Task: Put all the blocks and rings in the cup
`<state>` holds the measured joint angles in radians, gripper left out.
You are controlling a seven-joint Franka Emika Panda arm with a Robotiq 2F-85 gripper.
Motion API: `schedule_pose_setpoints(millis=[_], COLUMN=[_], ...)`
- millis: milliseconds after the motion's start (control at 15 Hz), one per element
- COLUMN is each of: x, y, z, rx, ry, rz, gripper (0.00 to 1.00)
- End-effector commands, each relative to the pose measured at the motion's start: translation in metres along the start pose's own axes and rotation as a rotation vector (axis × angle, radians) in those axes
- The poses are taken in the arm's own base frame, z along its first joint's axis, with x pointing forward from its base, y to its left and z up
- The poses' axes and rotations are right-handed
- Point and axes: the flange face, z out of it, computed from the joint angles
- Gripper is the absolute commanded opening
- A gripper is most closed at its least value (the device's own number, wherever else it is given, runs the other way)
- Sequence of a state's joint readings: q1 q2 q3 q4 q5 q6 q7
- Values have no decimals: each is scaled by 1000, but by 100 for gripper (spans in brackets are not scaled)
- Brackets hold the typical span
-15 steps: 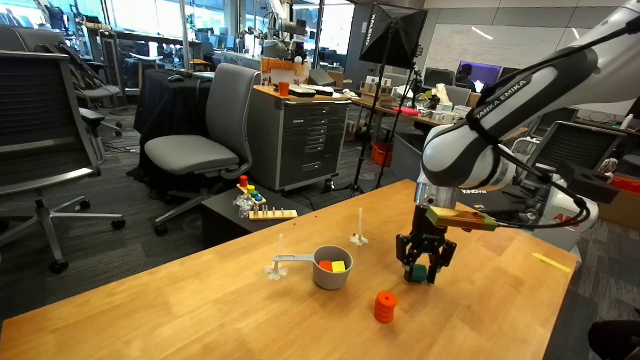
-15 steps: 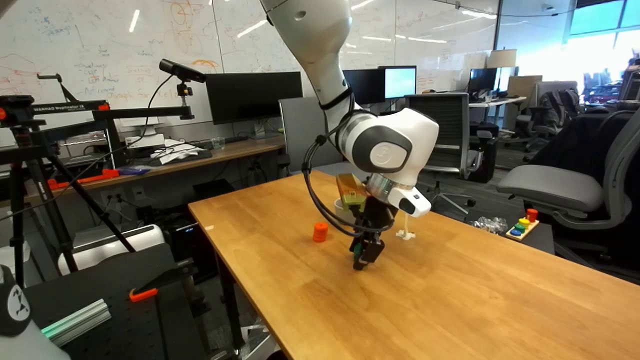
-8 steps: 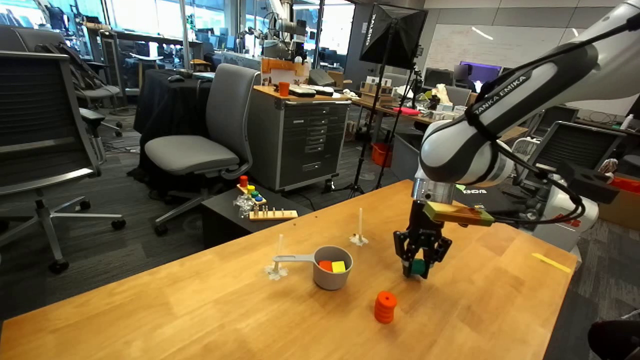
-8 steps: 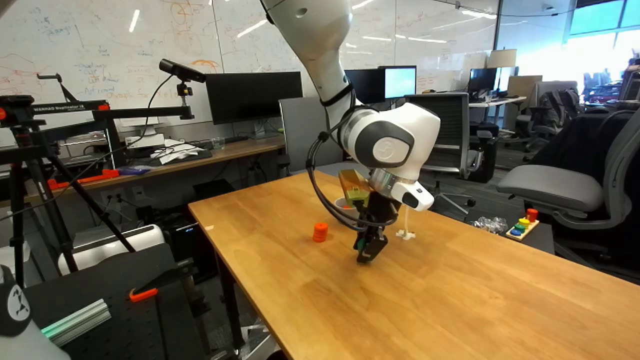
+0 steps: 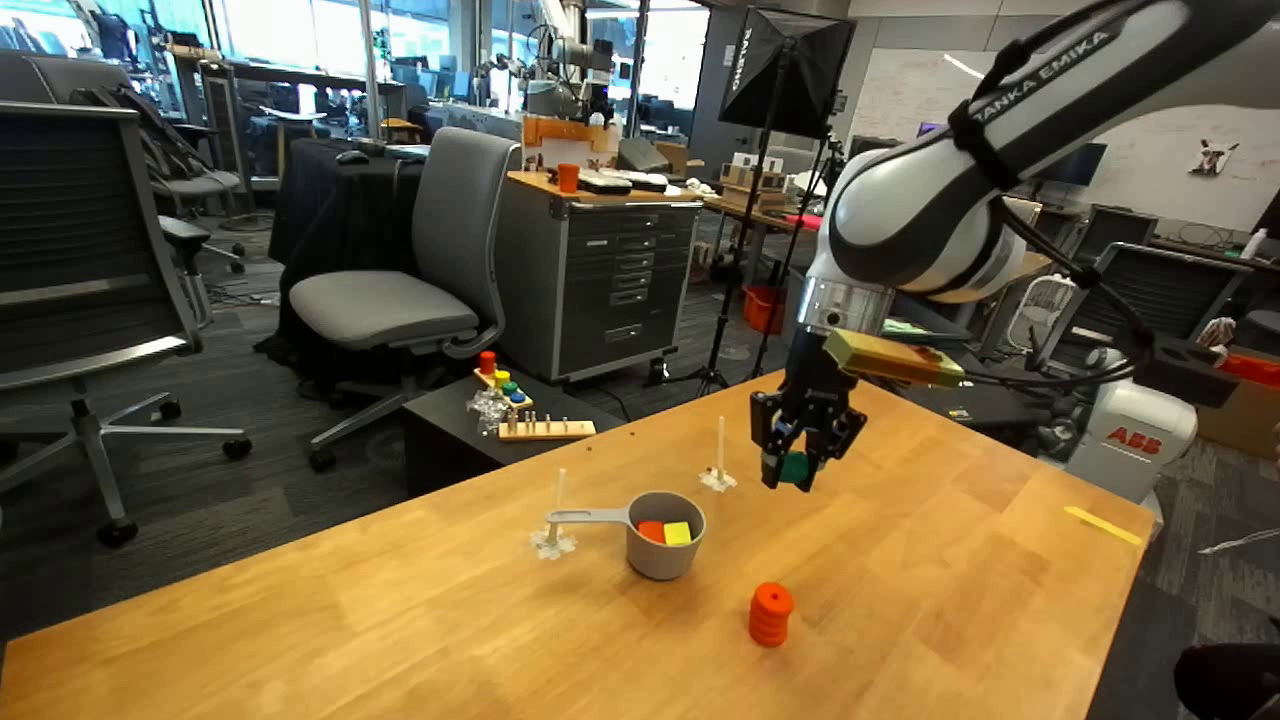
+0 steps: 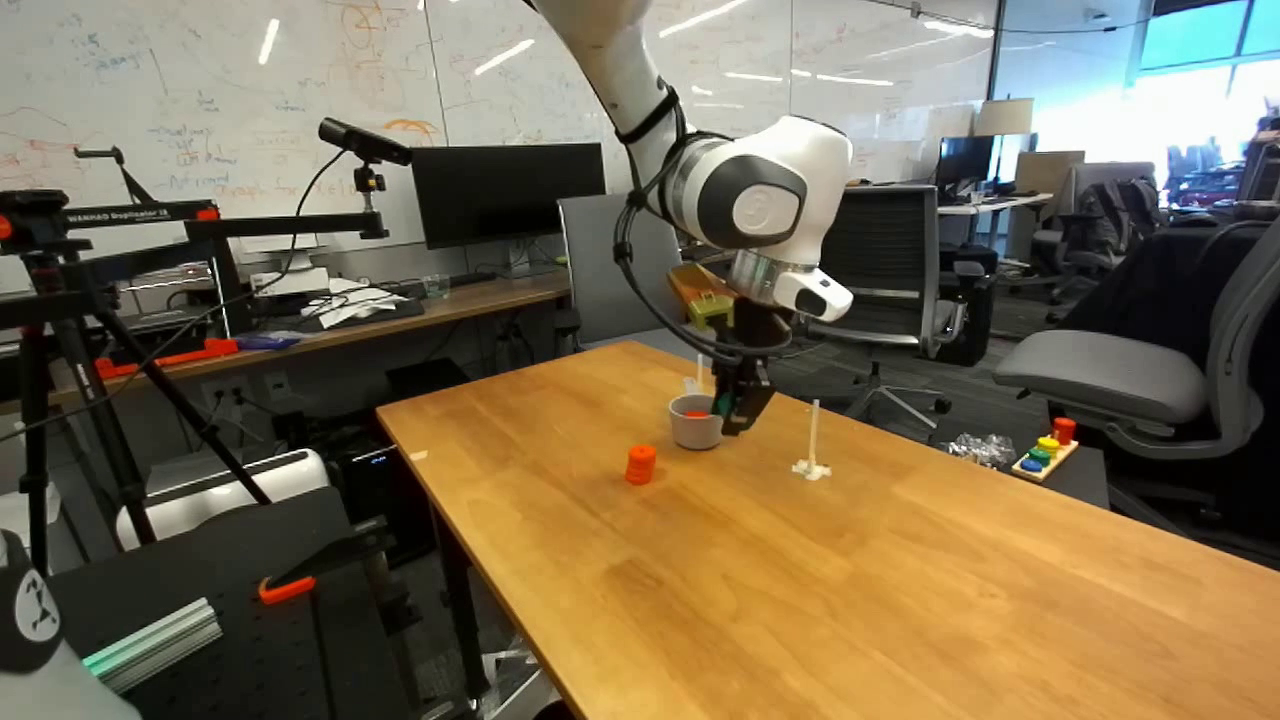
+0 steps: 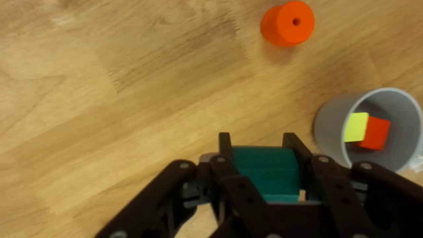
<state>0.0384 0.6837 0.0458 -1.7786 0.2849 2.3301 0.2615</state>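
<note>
Left: handled round grey cup (image 5: 663, 564), upright on wooden table (image 5: 450, 620); red square block (image 5: 651, 531) and yellow square block (image 5: 677, 533) inside, presumably done. Middle: upright stack of orange rings (image 5: 770, 620), likely to follow. Right: black two-fingered hand (image 5: 788, 480) pinches dark-green boxy block (image 7: 266, 172) above table, probably held high to clear cup. Wrist view shows both cup blocks; in an exterior view only the red square block (image 6: 697, 413) shows there.

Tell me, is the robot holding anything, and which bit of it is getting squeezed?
Yes, a green block. The gripper is squeezing it by two opposite sides.
</note>
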Motion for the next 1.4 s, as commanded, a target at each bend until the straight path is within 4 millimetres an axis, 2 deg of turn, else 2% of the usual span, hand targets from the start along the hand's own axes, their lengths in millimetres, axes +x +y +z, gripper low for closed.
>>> schedule_pose_setpoints(millis=[0,267,667,1333], x=[-14,-21,-19,7], y=[-36,-66,-95,-114], z=[-35,-43,-28,5], rx=[11,26,29,-10], ry=[32,28,-7,-59], rz=[-89,-150,-249,-286], gripper=[18,18,18,18])
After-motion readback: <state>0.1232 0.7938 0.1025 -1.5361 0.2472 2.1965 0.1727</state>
